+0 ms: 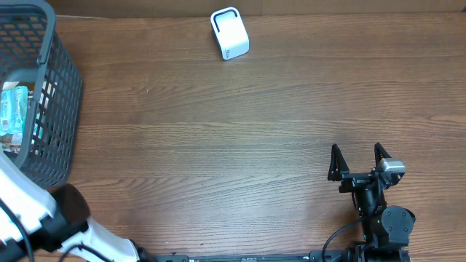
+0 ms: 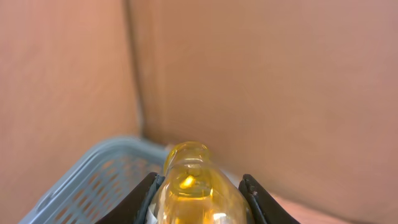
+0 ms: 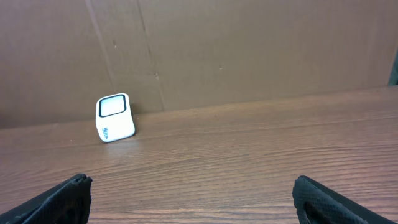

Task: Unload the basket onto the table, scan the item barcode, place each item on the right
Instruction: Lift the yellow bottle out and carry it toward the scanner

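**Overhead.** A grey basket (image 1: 62, 87) is noted at the left edge of the bench (image 1: 218, 145), with pale packets (image 1: 14, 109) inside. The white scanner (image 1: 229, 33) is placed at the far edge, well apart from both arms. The right hand (image 1: 357, 156) is seen low at the near right with its fingers spread wide and nothing between them. Only the white left arm (image 1: 29, 207) is shown at the near left. Its hand is not seen in this view.

**Left wrist.** The left hand (image 2: 199, 196) is closed to a narrow gap on a yellow item (image 2: 188, 171), which is held above the basket rim against a brown board. The item is glossy, translucent and rounded, like a small bottle. No barcode can be made out from this view.

**Right wrist.** The scanner is seen upright across bare bench, its framed window turned toward this camera. Both fingertips are seen at the lower corners, wide apart and empty.

**Handling (judged).** The item is judged light and fairly stiff, but smooth and rounded, so slipping or turning in the grip is to be expected. It is best held across the broadest part of the body, firmly but without crushing. The label side should be left uncovered for the scanner.
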`<action>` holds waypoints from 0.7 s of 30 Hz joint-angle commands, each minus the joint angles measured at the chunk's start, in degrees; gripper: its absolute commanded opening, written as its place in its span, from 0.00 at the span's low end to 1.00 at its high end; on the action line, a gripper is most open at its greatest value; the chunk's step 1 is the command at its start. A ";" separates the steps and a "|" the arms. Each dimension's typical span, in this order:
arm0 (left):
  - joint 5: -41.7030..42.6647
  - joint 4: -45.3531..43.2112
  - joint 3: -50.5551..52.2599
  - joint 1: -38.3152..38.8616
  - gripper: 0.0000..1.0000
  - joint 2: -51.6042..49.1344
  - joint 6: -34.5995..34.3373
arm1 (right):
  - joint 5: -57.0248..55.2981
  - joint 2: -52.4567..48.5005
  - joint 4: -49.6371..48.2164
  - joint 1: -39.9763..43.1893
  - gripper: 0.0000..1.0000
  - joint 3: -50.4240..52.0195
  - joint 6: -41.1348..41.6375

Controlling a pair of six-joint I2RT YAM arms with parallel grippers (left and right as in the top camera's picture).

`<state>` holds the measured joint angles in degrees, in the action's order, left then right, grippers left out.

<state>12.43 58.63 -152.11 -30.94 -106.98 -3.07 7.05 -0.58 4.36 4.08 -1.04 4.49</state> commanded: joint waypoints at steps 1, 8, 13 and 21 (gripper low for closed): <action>1.16 0.33 -1.49 5.68 0.24 5.42 -2.12 | -0.55 0.42 -0.17 -0.31 1.00 0.59 0.22; -0.52 5.88 -1.36 24.61 0.21 8.07 -2.43 | -0.55 0.42 -0.17 -0.31 1.00 0.59 0.22; -7.56 12.87 -1.11 36.20 0.22 5.33 -4.94 | -0.55 0.42 -0.17 -0.31 1.00 0.59 0.22; -12.66 19.47 -0.87 51.76 0.22 -6.47 -12.74 | -0.55 0.42 -0.17 -0.31 1.00 0.59 0.24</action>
<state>3.29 77.08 -152.99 16.56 -108.42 -10.31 7.07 -0.58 4.38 4.08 -1.04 4.49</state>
